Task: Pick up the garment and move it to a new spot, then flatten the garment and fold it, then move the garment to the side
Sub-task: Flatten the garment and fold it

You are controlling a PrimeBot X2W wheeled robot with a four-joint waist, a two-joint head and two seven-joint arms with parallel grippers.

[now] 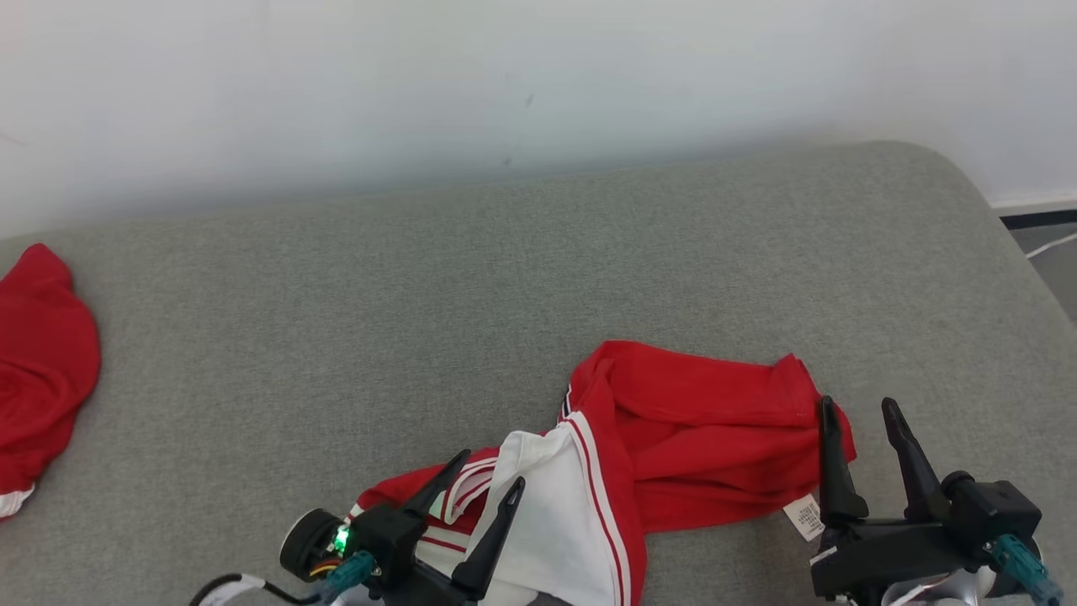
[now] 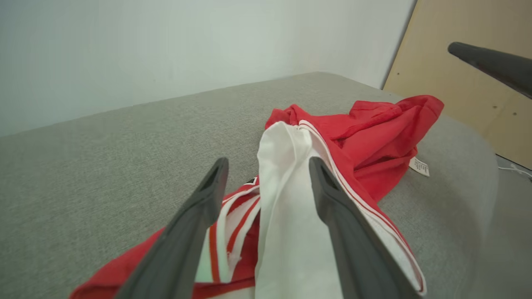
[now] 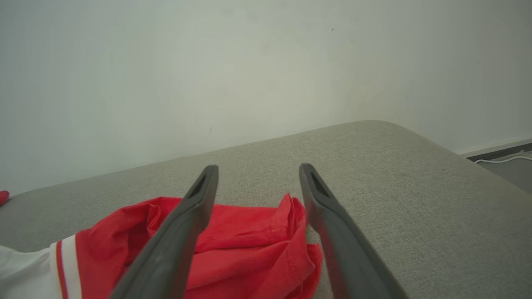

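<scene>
Pointing forward over the crumpled garment [image 1: 673, 438], left fingers [image 1: 495, 530] wide, right fingers [image 1: 833, 459] wide, both empty.

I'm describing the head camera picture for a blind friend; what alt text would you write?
A crumpled red-and-white garment lies on a grey padded surface. Two open dark claws point up at it: the left claw by its white part, the right claw at its red end. Another red cloth lies far left.

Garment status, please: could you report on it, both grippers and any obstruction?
Left gripper open at garment, white part. Right gripper open at its red end. Garment crumpled, unheld, on grey cushion. Another red cloth far left, apart.
</scene>
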